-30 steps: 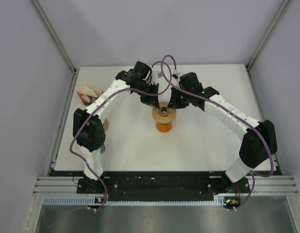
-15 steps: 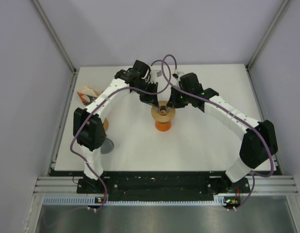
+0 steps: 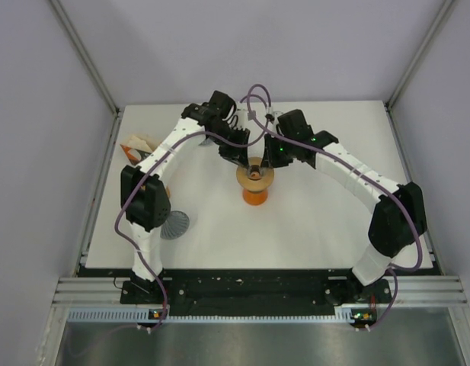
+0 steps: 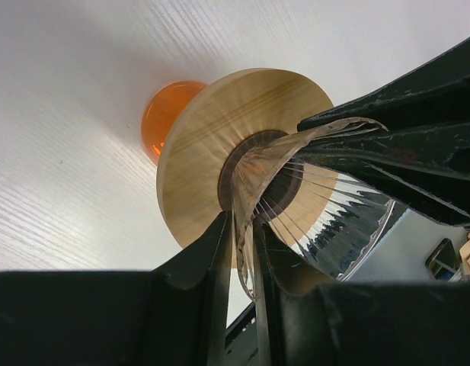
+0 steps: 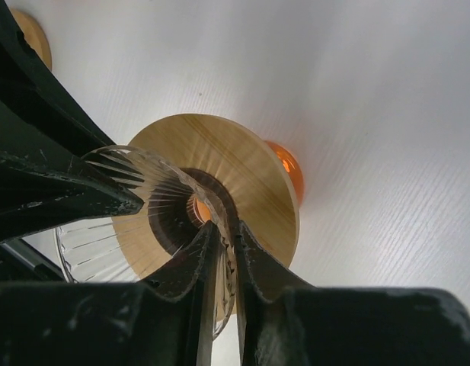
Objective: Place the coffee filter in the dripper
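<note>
Filter [image 3: 174, 224] in the dripper's mouth, held by both grippers; a spare one, the grey pleated fan, lying toward the near left corner of the table [image 3: 326, 229], just beside the left arm's elbow and well apart from both grippers. Dripper [image 4: 318, 206], a wooden ring [image 4: 219, 130] on an orange base [image 4: 162, 114], with the filter, a clear ribbed cone, set tip-down in it, midway between the left and right edges, nearer the far one. Left gripper [image 4: 244, 229] pinching the cone's rim on one side, right gripper [image 5: 224, 229] pinching the opposite side, with only the filter's thin edge between each pair of fingers; firm or loose, impossible to tell. Judged as seating and opening out the filter in the dripper, the filter step well under way. Next, probably: let go of the rim with one gripper, steady the cone with the other, go on adjusting the filter in the dripper, then let go of it. Round about: a brown-and-white bundle [image 3: 138, 146] at the left edge, too small to identify, and a small wooden disc [image 5: 27, 30] left of the dripper. In the way: the left elbow close over the spare filter, and two sets of fingers crowding the cone's mouth.
</note>
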